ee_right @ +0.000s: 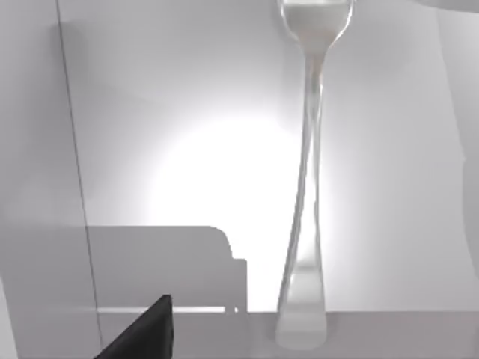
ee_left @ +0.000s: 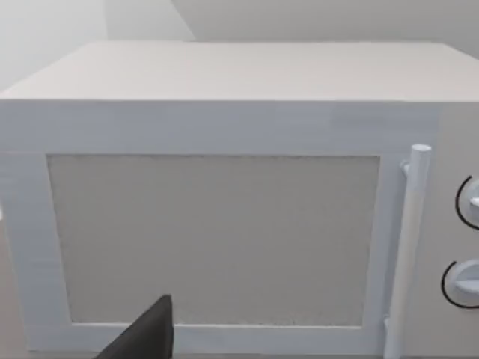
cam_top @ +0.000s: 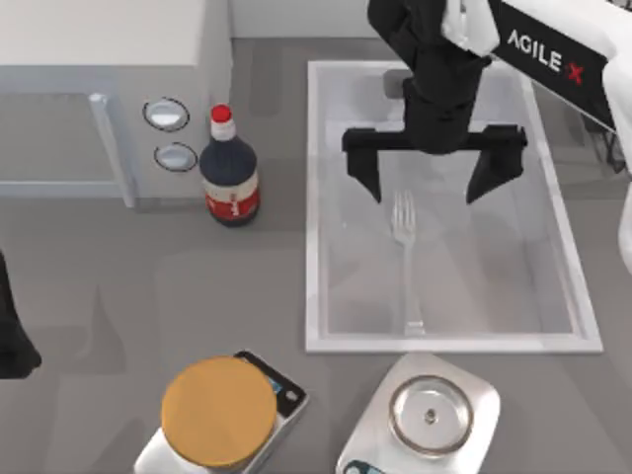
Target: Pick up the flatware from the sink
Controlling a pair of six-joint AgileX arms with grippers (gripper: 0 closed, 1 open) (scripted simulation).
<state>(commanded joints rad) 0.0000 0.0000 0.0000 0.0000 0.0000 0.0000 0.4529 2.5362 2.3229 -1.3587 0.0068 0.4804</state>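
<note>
Right gripper (cam_top: 432, 178) (jaws spread) above fork (cam_top: 406, 259) in sink (cam_top: 312, 207).

The right arm (cam_top: 553, 49) is white, lettered AGILEX, ending in a black two-fingered end effector (cam_top: 433, 173).

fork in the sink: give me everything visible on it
The fork is slim, pale silver and metallic-looking, with four tines, a narrow neck and a long thin handle that widens at its end. It lies flat on the floor of the white sink, lengthwise, tines toward the faucet side and handle end near the rim closest to the scales. Only the basin floor touches it. The right gripper hangs open over the tine end, fingers either side, not touching it. The right wrist view shows the handle close up.
</note>
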